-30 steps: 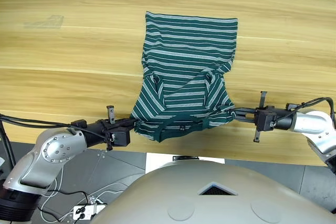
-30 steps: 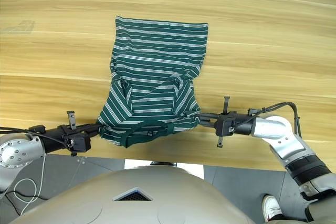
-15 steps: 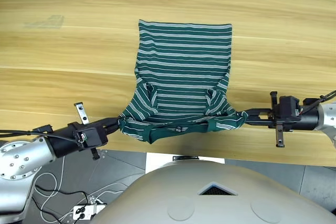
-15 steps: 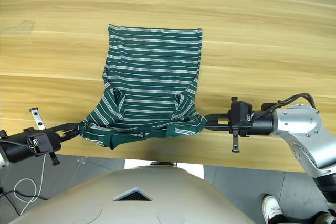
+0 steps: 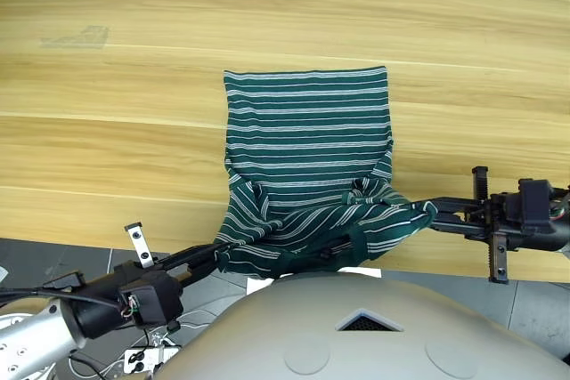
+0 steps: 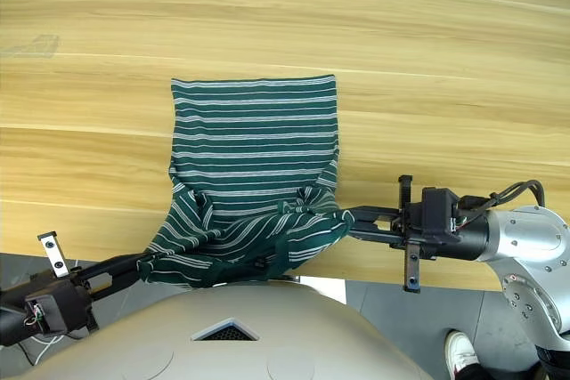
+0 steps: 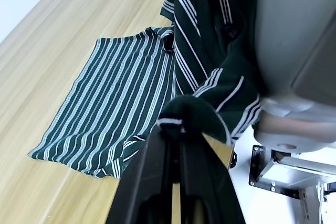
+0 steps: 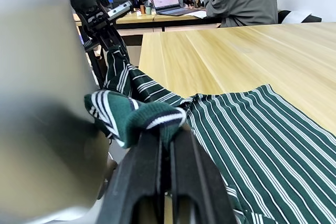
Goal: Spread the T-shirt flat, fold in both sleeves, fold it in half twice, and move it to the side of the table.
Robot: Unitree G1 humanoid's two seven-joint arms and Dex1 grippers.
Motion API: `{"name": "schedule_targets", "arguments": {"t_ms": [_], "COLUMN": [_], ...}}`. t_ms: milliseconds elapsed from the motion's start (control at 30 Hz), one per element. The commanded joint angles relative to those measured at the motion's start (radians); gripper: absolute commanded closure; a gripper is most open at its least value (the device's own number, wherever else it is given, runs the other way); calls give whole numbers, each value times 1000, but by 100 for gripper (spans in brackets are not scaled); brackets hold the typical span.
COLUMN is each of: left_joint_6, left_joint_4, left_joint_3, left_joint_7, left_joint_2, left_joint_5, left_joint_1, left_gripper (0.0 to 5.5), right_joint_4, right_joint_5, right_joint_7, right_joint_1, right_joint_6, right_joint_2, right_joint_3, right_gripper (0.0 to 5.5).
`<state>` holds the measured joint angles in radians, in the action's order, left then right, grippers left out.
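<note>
Green cloth banded with thin white stripes lies across the pale wooden table (image 5: 134,86) as I watch from the remote station. The T-shirt (image 5: 307,126) sits on the table's near half, roughly centred in front of the robot.

Its far part lies flat and smooth, ending in a straight hem on the side away from the robot. Its near part is rumpled, with both sleeves bunched inward in loose folds, and it spills past the table's near edge.

The garment's long axis runs from the robot outward across the table, hem farthest and shoulders nearest. The stripes on the flat part cross that axis from left to right, and on the crumpled near part they slant.

The left gripper (image 5: 218,254) hangs beyond the near edge, low on the left. It is pinched tight on the shirt's near left corner. In the left wrist view a lump of green cloth with one white band bulges over its fingertips (image 7: 155,148).

The right gripper (image 5: 429,217) is level with the near edge on the right and clamped on the near right corner. The right wrist view shows a similar wad of fabric caught between its closed fingers (image 8: 149,153).

The two grippers are well apart, with the shirt's near edge slung between them.
</note>
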<state>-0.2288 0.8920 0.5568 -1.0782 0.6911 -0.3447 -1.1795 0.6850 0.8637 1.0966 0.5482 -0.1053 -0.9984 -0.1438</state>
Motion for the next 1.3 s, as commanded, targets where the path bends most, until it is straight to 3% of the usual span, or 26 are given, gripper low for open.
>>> {"name": "schedule_targets", "arguments": {"t_ms": [33,167,300,467,600,833,1067,1300], "left_joint_6": [-7,84,201,244,236,194,146,101], "left_joint_4": [21,-88,-287,-500,-720,-944,-1084,-1223], "left_joint_3": [12,-50,-291,-498,-586,-575,-597,-628], "left_joint_7": [-25,37,132,180,228,275,313,415], "left_joint_2": [-23,46,97,53,-5,-28,-55,-138], "left_joint_5": [-16,48,227,319,363,343,365,405], "left_joint_1": [-34,187,597,968,1196,1361,1408,1505], "left_gripper": [550,550,550,550,550,550,550,550], "right_joint_4": [27,-58,-277,-554,-783,-1075,-1218,-1347], "right_joint_5": [7,-122,-365,-542,-635,-691,-776,-811], "right_joint_7": [25,-3,-85,-123,-160,-213,-229,-336], "right_joint_1": [20,-107,-417,-704,-881,-1022,-1027,-1086], "right_joint_6": [-25,-28,-22,28,100,202,262,282], "right_joint_2": [24,68,193,335,442,519,572,645], "right_joint_3": [-43,35,214,320,347,298,333,306], "right_gripper": [550,550,550,550,550,550,550,412]}}
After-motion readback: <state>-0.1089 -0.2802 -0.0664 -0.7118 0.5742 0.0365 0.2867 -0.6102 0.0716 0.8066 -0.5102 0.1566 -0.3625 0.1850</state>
